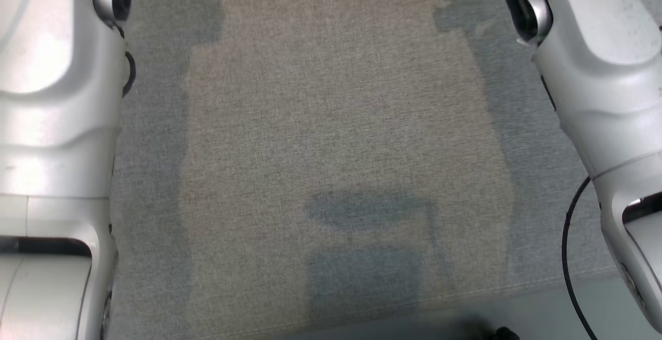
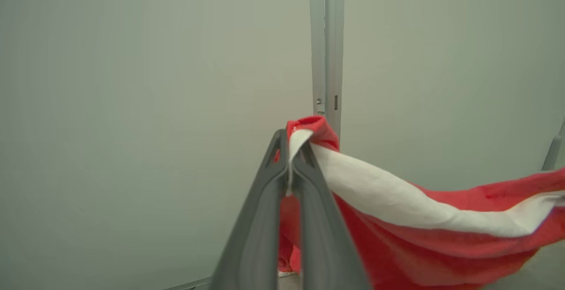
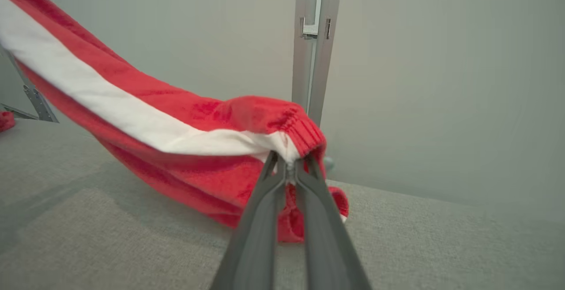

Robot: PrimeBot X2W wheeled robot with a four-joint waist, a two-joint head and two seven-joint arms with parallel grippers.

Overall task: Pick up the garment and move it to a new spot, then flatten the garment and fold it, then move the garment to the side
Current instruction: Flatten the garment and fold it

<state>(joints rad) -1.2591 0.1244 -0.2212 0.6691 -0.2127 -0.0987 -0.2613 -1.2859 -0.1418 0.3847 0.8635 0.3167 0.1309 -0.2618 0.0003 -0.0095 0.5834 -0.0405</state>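
Garment (image 3: 132, 118), red-and-white, long axis strung between left gripper (image 2: 288, 142) and right gripper (image 3: 289, 163)

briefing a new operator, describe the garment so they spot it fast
In front of the pale wall's metal post, above the grey fabric surface, the garment hangs between the left gripper and right gripper. It is bright red with a broad white stripe; everything around is grey.

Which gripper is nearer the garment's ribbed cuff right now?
Right. The right gripper is shut right at the ribbed cuff; the left gripper is shut on the other end of the garment, which sags between them.
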